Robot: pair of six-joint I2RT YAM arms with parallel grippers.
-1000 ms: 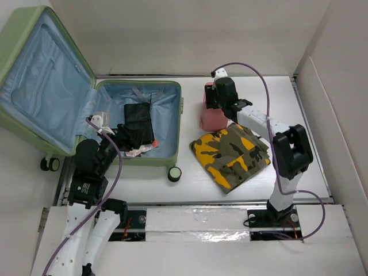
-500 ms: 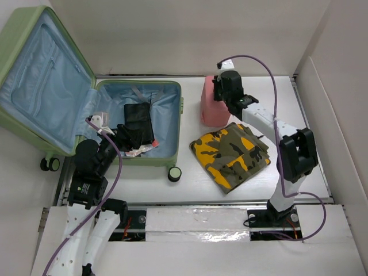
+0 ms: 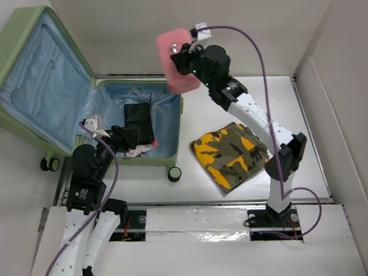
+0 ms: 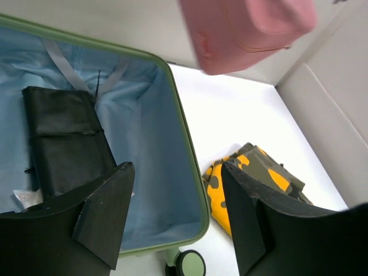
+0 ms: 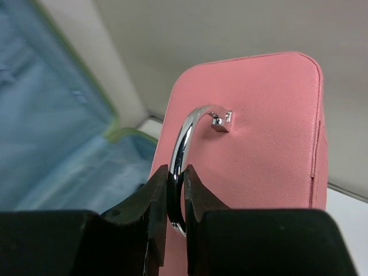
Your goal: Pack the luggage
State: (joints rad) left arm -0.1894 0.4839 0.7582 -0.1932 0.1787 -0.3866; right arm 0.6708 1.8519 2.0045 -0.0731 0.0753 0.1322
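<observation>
Over tabletop's (image 3: 287, 92) far edge, right hand (image 5: 175, 181) pinches shut on chrome handle (image 5: 187, 132) of pink case (image 3: 178, 60); case likely rigid, light, apt to swing; luggage (image 3: 167, 138) hard-shelled, lies open; left hand (image 4: 175, 172) half-open, empty

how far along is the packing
Done: a black bundle lies in the open luggage. In hand: the right gripper is shut on the metal handle of the pink case, holding it off the table. Left: the camouflage garment lies on the table; the left gripper is open, empty.
</observation>
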